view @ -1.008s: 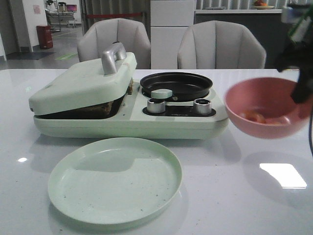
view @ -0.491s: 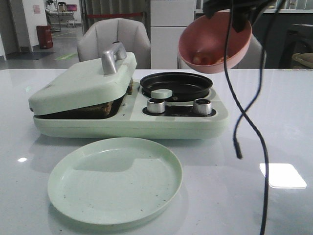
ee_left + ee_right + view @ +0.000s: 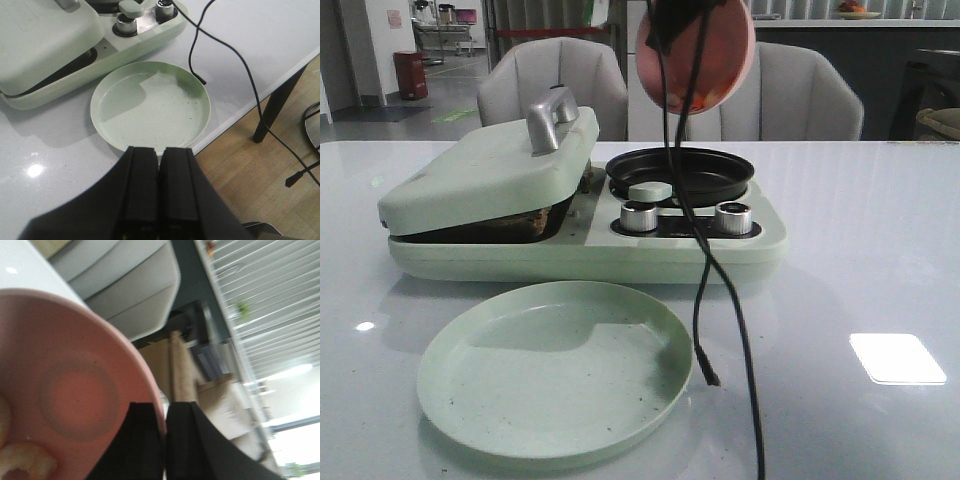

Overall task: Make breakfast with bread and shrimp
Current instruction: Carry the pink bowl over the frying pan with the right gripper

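Note:
My right gripper (image 3: 165, 407) is shut on the rim of a pink bowl (image 3: 75, 390). It holds the bowl high and steeply tilted over the black round pan (image 3: 680, 172) of the pale green breakfast maker (image 3: 580, 255). Pale pink-orange shrimp (image 3: 22, 460) lie in the bowl's low side. In the front view the bowl (image 3: 715, 55) is at the top, with the arm's cable hanging in front. The bread is mostly hidden under the maker's lowered lid (image 3: 490, 160); a brown edge (image 3: 515, 225) shows in the gap. My left gripper (image 3: 160, 150) is shut and empty above the near rim of the green plate (image 3: 150, 105).
The green plate (image 3: 555, 365) sits in front of the maker. A black cable (image 3: 705, 300) dangles down to the table beside the plate. Two knobs (image 3: 640, 215) are on the maker's front. Two chairs stand behind the table. The table edge (image 3: 260, 95) is near the plate.
The pink bowl has gone from low at the right of the table up and leftward to above the black pan, and it now tilts steeply. The cable swung left with it.

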### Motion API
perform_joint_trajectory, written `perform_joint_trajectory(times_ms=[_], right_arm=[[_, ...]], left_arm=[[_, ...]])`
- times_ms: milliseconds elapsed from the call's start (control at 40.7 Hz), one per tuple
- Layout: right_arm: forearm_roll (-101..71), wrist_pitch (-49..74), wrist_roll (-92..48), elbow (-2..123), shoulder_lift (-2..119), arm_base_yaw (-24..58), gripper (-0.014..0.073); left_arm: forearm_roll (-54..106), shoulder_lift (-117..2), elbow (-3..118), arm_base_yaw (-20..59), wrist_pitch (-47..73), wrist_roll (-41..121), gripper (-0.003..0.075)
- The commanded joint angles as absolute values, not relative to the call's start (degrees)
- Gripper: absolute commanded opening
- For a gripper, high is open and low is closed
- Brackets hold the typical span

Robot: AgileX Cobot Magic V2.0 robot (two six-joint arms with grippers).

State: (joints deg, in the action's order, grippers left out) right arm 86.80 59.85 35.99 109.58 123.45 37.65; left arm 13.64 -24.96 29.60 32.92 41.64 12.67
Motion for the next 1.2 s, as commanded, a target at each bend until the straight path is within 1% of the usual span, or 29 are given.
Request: perform_joint_trajectory(times_ms=[0, 172, 344, 664, 885, 1032, 1180], right_arm=[[99.36, 65.47, 37.41, 111.85, 121.18, 37.93, 0.0105], [103.79, 69.74, 37.41, 111.85, 122.74, 37.97, 0.0173], [103.79, 69.9, 37.41, 112.56, 122.62, 37.97, 0.0203], [103.79, 70.33, 37.41, 118.04, 122.56, 37.97, 0.0203], [100.77, 70.05, 37.41, 117.81, 125.52, 37.97, 0.0203], [101.65, 71.49, 37.35, 117.81, 129.3, 38.04, 0.0203], [102.46, 72.31, 37.35, 117.87, 129.61, 38.08, 0.0203]], left_arm=[[14.81, -25.38, 31.23, 33.11, 37.71, 12.46, 0.01], [14.81, -25.38, 31.23, 33.11, 37.71, 12.46, 0.01], [14.81, -25.38, 31.23, 33.11, 37.71, 12.46, 0.01], [14.81, -25.38, 31.23, 33.11, 37.71, 12.46, 0.01], [14.81, -25.38, 31.23, 33.11, 37.71, 12.46, 0.01], [14.81, -25.38, 31.23, 33.11, 37.71, 12.46, 0.01], [14.81, -25.38, 31.23, 33.11, 37.71, 12.46, 0.01]])
